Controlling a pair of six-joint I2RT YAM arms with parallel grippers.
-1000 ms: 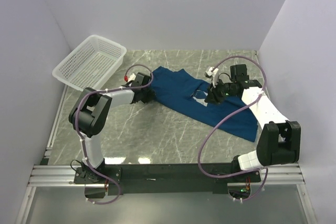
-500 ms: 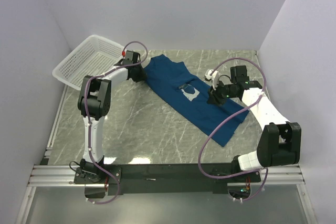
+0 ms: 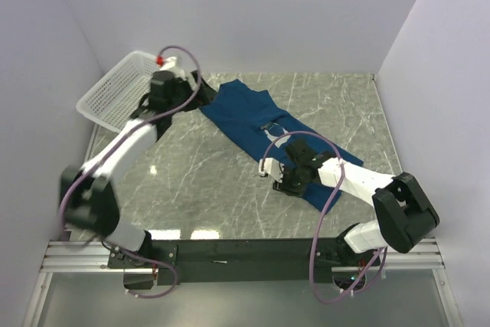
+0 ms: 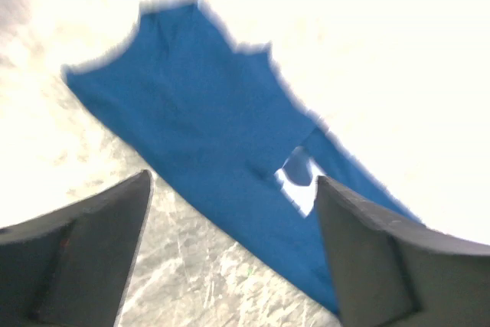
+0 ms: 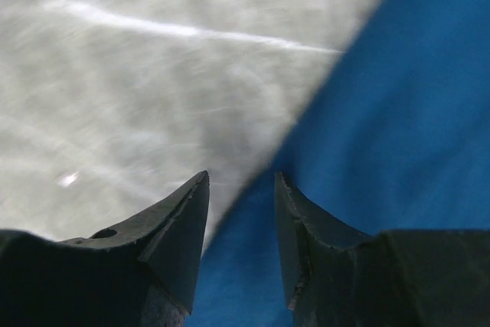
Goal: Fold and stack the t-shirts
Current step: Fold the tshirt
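One dark blue t-shirt [image 3: 245, 116] lies on the table as a long diagonal strip, its pale chest print [image 3: 276, 129] partly showing in a fold. My left gripper [image 3: 193, 91] hovers by the shirt's far-left end, open and empty. Its wrist view looks down on the t-shirt [image 4: 199, 97] and print [image 4: 300, 188] past the left gripper [image 4: 231, 180], whose fingers stand wide apart. My right gripper [image 3: 282, 178] sits low at the shirt's near-left edge. In the right wrist view the right gripper [image 5: 241, 175] is open, straddling the edge of the t-shirt [image 5: 398, 112] with a gap between the fingers.
A white mesh basket [image 3: 107, 96] stands at the far left, partly behind the left arm. Grey marble tabletop [image 3: 199, 181] lies bare left of the shirt. White walls close in both sides and the back.
The left gripper opened, let go of the shirt's far-left end and rose toward the basket. The right arm swung from the shirt's right side to its near-left edge.
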